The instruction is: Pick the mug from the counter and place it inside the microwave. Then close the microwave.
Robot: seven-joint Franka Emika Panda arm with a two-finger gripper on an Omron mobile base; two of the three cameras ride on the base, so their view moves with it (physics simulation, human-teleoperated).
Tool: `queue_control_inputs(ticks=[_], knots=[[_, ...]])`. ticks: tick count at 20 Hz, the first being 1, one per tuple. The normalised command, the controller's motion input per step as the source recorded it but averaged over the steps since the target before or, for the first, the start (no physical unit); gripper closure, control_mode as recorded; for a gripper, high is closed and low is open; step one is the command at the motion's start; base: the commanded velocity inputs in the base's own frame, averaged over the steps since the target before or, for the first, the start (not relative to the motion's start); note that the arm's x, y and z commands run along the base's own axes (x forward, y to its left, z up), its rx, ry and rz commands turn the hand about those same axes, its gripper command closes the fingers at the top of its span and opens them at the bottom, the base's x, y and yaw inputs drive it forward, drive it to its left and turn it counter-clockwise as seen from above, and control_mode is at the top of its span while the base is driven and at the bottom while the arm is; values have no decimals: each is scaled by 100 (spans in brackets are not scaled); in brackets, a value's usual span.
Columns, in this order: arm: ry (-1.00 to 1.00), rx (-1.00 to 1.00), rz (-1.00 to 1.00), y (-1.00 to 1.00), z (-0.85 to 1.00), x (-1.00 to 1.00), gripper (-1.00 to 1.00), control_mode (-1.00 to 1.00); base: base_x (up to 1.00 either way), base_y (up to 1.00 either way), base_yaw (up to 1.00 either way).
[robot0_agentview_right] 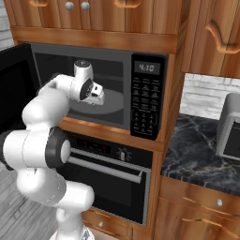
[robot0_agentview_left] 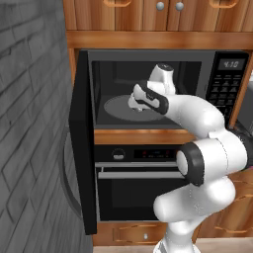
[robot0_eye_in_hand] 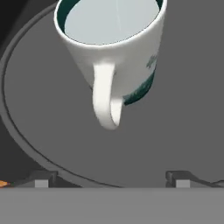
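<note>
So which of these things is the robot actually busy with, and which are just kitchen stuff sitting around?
Part of the job:
- mug, on the turntable
- microwave, its door wide open
- gripper, open, apart from the mug
- counter

Just there:
- oven below the microwave
- toaster oven
- wooden cabinets

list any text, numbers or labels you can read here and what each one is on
"4:10" on the clock display of the microwave.
Keypad buttons under the clock: marks too small to read.
Red display on the oven: blurred, unreadable.
Green print on the mug in the hand view: too blurred to read.
</note>
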Motion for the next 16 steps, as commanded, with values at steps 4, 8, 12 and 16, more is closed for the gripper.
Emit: queue_control_inputs(ticks=[4,8,12,16], knots=[[-1,0,0,-3,6,-59,-100,-100,0,0,0],[0,-2,0,0,15,-45,-100,-100,0,0,0],[-2,-7,0,0,19,-51,-100,-100,0,0,0],[-9,-7,0,0,32,-65,-100,-100,0,0,0]])
